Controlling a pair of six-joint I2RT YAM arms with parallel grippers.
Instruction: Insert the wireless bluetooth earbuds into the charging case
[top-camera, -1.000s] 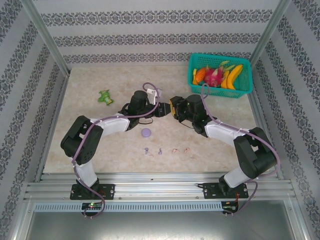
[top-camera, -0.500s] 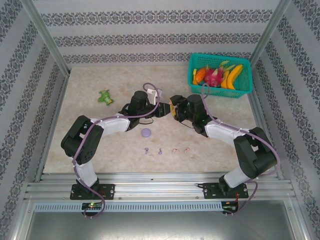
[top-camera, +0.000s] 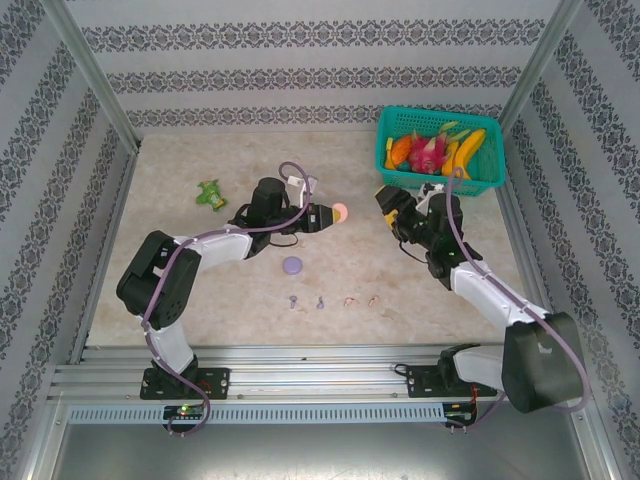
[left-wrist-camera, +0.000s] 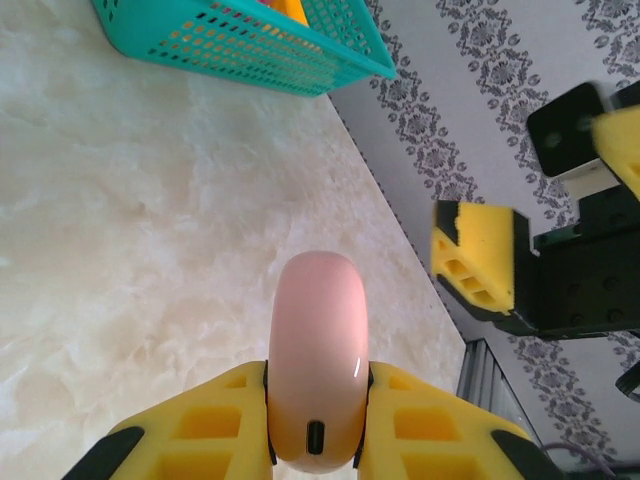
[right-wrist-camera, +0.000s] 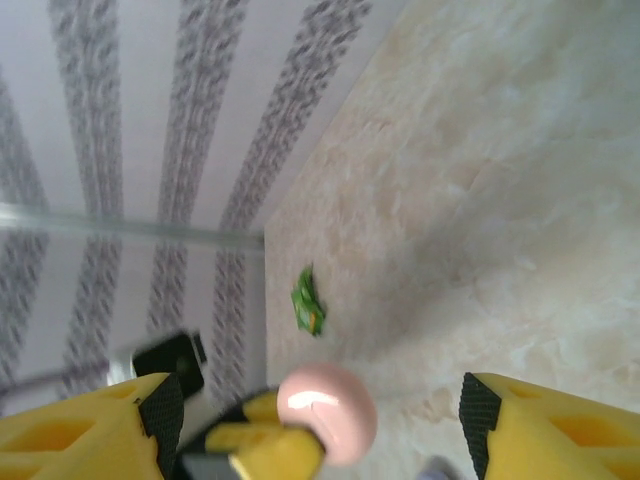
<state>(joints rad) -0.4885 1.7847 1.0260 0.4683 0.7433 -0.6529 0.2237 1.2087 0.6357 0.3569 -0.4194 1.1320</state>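
- You have the pink charging case clamped edge-on between the left gripper's fingers, above the middle of the table.
- The right gripper stands with its jaws apart and nothing between them, well off to the right of the case, in front of the teal fruit basket.
- The grip bears on the case's broad faces, rounded, glossy surfaces, so I judge it could squirt out. Move slowly and don't twist the wrist sharply.
- The case looks closed, so the next job is probably getting it down flat and opened. Bring it toward the front, near the earbuds, rather than working in mid-air.
- The case is a smooth, pale pink, pebble-like disc with a small dark slot on the edge nearest the left wrist camera.
- The earbuds lie in a row near the front edge: two purple earbuds on the left and two pale pink earbuds on the right, all tiny and stemmed.
- A purple charging case rests flat just behind the row.
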